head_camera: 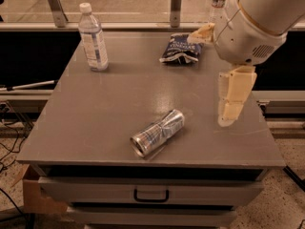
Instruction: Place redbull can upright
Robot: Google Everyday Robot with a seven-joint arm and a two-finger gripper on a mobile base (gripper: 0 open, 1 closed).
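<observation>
Shiny, dented metal can (157, 132) on smooth, faintly glossy grey table (119, 99); clear plastic bottle (93, 38); glossy dark bag (181, 49). Matt cream plastic gripper (228, 113) over table's right edge.
</observation>
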